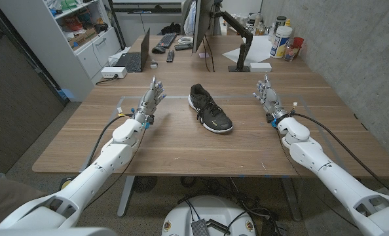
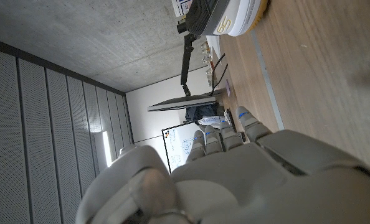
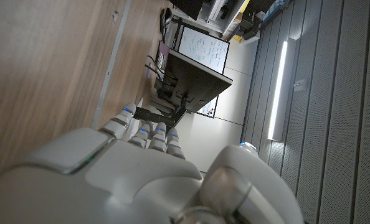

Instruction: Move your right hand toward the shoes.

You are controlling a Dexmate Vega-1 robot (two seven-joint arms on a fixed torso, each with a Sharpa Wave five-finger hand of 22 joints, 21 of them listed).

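A single black shoe [image 1: 210, 108] with a white sole lies on the wooden surface [image 1: 181, 147], about midway between the two arms, its toe pointing toward the near right. In the left wrist view its heel end [image 2: 225, 15] shows at the edge of the frame.

The right hand [image 1: 268, 96] hovers on its edge above the right of the surface, well apart from the shoe, its fingers [image 1: 264, 85] reaching away from the robot and slightly spread — it holds nothing. Its palm [image 3: 141, 180] shows large in the right wrist view.

The left hand [image 1: 150, 99] hovers much the same way on the left side — fingers extended, a little apart, holding nothing — also clear of the shoe.

On the far surface behind sit a laptop [image 1: 134, 58], a keyboard [image 1: 167, 40] and a monitor [image 1: 198, 23] on an arm; a white shelf unit [image 1: 76, 33] stands at the far left.
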